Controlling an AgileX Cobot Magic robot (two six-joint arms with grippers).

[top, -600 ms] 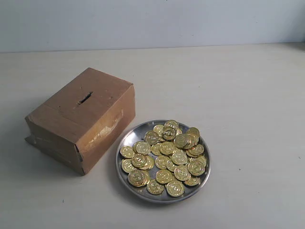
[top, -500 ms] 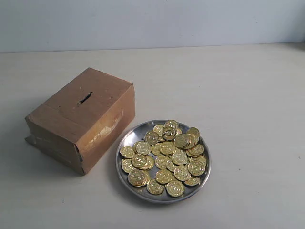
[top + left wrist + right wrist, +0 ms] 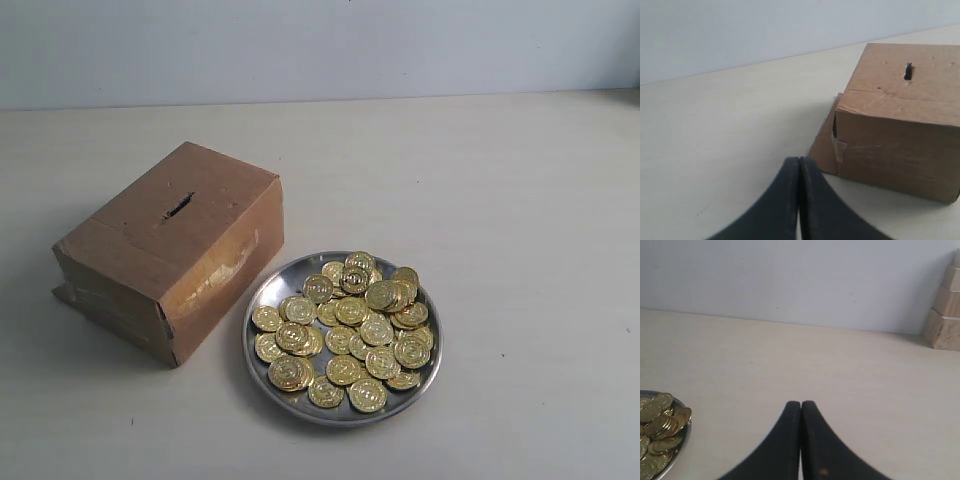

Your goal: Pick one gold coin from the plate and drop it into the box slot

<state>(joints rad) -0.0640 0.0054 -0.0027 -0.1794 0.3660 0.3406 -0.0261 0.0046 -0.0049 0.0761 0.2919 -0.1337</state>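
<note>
While neither arm shows in the exterior view, I read that feed from left to right. The box (image 3: 170, 250) stands on the left of the pale table (image 3: 500, 180), turned at an angle, with tape glinting along its near right face. Its slot (image 3: 178, 207) is a short dark slit in the middle of the top face. Just beside the box's lower right side sits the plate (image 3: 268, 285), so close that I cannot tell whether rim and cardboard touch. The gold coins (image 3: 350, 325) lie heaped in it, many overlapping, piled thickest toward the far right of the dish. A crescent of bare metal shows along the left rim. Every coin I can see lies in the plate.

On my left wrist feed, the left gripper (image 3: 799, 162) has its two dark fingers pressed flat together with nothing between them, over bare table. The box is ahead of it and apart, and a loose cardboard flap sticks out at the box's base.

On my right wrist feed, the right gripper (image 3: 801, 405) is likewise clamped tight and empty, over bare table. The plate's rim and a few coins are near it, off to one side. A stack of pale wooden blocks (image 3: 945, 315) stands farther off.
</note>
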